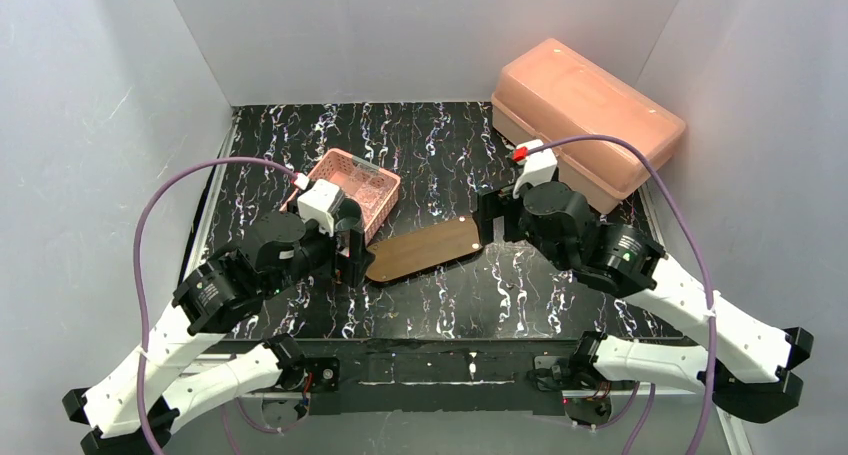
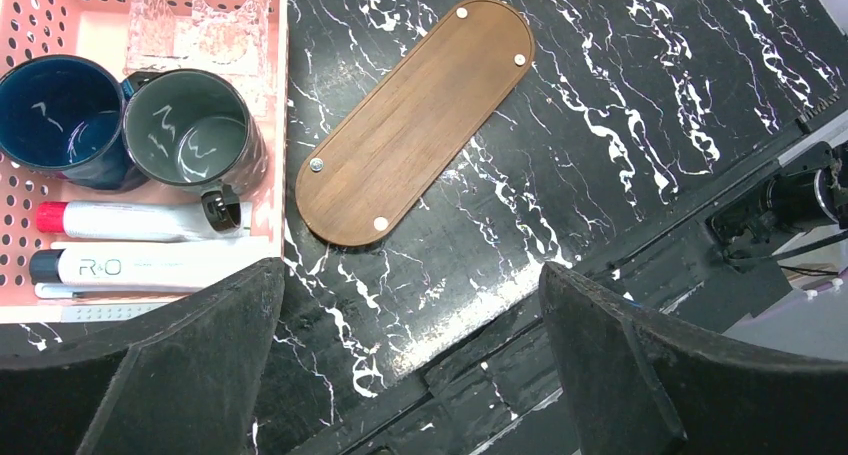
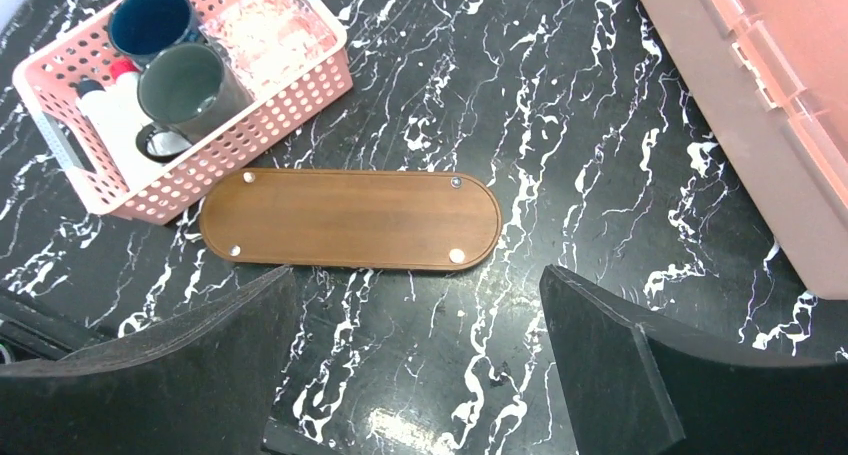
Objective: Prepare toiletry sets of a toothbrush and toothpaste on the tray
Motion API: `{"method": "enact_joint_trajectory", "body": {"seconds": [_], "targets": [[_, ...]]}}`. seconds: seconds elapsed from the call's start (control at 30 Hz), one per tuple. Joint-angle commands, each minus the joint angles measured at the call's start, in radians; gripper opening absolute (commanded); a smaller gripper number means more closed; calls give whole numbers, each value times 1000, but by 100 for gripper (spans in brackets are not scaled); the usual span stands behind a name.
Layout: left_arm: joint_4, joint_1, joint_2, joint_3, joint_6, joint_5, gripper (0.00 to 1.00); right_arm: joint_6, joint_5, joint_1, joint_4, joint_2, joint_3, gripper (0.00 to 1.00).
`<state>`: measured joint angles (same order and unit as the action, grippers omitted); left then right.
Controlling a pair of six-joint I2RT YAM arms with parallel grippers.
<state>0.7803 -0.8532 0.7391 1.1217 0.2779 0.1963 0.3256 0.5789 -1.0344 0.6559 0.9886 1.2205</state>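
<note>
We see a flat oval wooden tray (image 2: 415, 120) in warm brown with fine lengthwise grain. The tabletop (image 2: 640, 105) is black with white marble veining. The perforated plastic basket (image 3: 290, 105) is pink. One ceramic mug (image 2: 60, 120) is dark blue, the other mug (image 2: 190, 135) smoky grey-green. One white tube (image 2: 140, 220) has a red cap, another white tube (image 2: 150, 265) a black cap. The large lidded plastic box (image 1: 585, 115) is salmon.

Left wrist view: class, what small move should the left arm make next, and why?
Probably lower the left pincer toward a toothpaste tube in the pink basket to grasp it. The wooden tray lies bare, the two mugs also sit in the basket, and both this pincer and the right pincer stand open and empty.
</note>
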Motion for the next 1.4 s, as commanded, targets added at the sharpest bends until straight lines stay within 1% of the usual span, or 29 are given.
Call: {"method": "enact_joint_trajectory", "body": {"seconds": [0.0, 0.23, 0.37, 0.57, 0.67, 0.83, 1.0, 1.13, 1.2, 1.37], "targets": [[-4, -3, 5, 3, 5, 27, 99, 12, 17, -1, -19, -33, 23, 100], [7, -4, -18, -32, 40, 73, 99, 15, 47, -1, -49, -98, -31, 100], [12, -3, -51, -54, 54, 102, 99, -9, 18, -1, -70, -119, -47, 100], [51, -3, -90, -71, 116, 194, 99, -16, -2, -1, -44, -72, -34, 100], [105, -3, -112, -72, 201, 277, 99, -12, -10, -1, -36, -41, -29, 100], [162, -4, -140, -87, 286, 332, 99, -18, -27, -1, -48, -4, -46, 100], [247, -3, -119, -90, 406, 414, 99, -20, -49, -1, -51, 44, -67, 100], [321, -3, -63, -74, 502, 466, 99, -18, -67, -1, -54, 79, -92, 100], [350, -4, -27, -64, 534, 488, 99, -19, -84, -1, -56, 95, -104, 100], [362, 8, 15, -60, 576, 511, 99, -11, -109, -1, -52, 122, -130, 100]]}}
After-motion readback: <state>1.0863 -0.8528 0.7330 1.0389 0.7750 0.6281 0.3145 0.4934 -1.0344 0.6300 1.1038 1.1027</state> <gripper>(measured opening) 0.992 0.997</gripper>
